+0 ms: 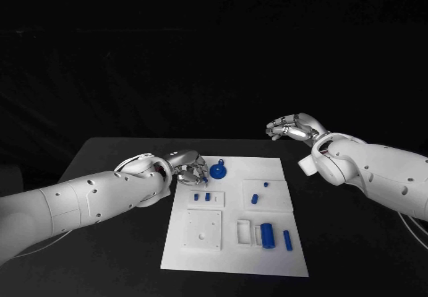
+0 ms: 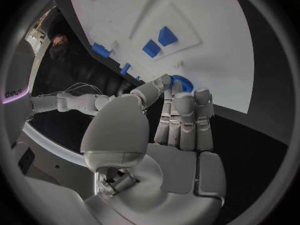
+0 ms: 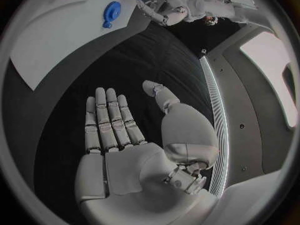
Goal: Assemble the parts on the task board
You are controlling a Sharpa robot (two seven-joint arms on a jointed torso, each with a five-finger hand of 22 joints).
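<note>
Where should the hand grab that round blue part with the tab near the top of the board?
Pinch the round blue part across its raised disc from above. It lies flat on the task board, so its sides offer little. The left hand is right beside it.

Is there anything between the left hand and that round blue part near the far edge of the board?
Nothing visible. The left hand sits at the task board edge, its fingertips right beside the round blue part. Whether they touch it I cannot tell. The right hand hangs off the board, fingers spread, holding nothing.
</note>
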